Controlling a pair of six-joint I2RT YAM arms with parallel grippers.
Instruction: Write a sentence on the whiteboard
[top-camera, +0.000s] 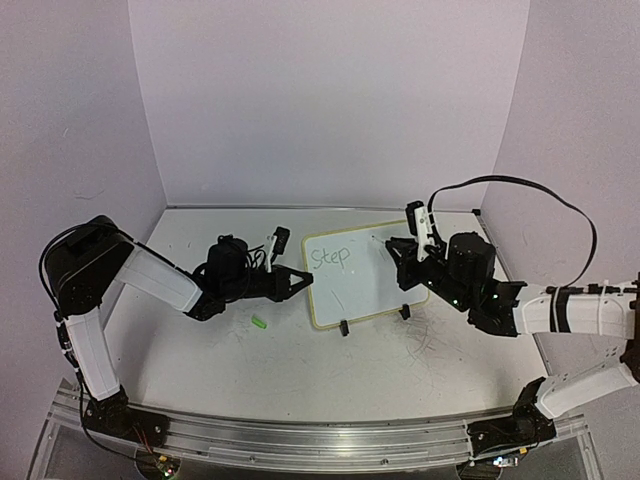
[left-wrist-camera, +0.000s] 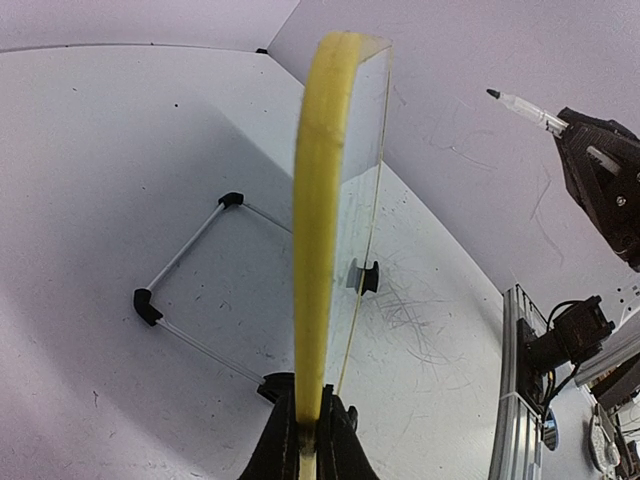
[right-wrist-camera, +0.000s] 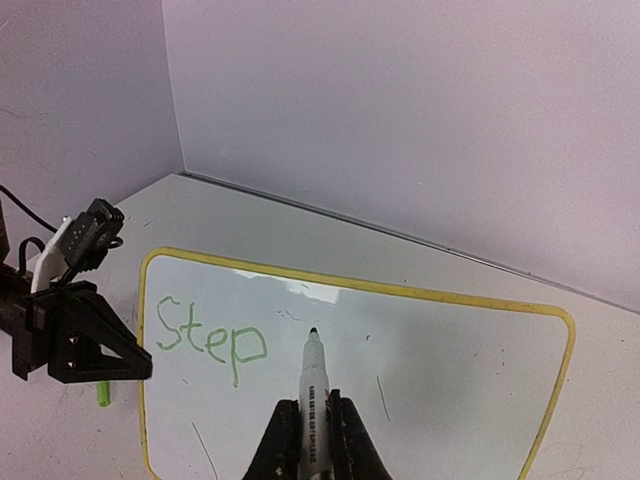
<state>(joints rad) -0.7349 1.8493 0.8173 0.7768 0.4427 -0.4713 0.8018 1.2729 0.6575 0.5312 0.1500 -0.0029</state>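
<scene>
Right wrist view has the right jaws clamped on a slim white marker (right-wrist-camera: 313, 385) whose long axis runs straight out ahead of them, dark tip aimed at the whiteboard (right-wrist-camera: 460, 390), just right of the sentence (right-wrist-camera: 210, 340), which reads only a green "Step". Glossy, round-cornered and yellow-rimmed, the board lies lengthwise across in front of those jaws, tilted on a thin wire stand (left-wrist-camera: 186, 247) on the scuffed white desk (left-wrist-camera: 90, 180). Left jaws are pinched on its rim, the board rising edge-on ahead of them.

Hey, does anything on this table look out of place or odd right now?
A small green piece, probably the cap of the marker, lies loose on the tabletop beside the left end effector, just off the whiteboard's left edge. Faint grey scribbles also scuff the tabletop in front of the board. Nothing else stands out.
</scene>
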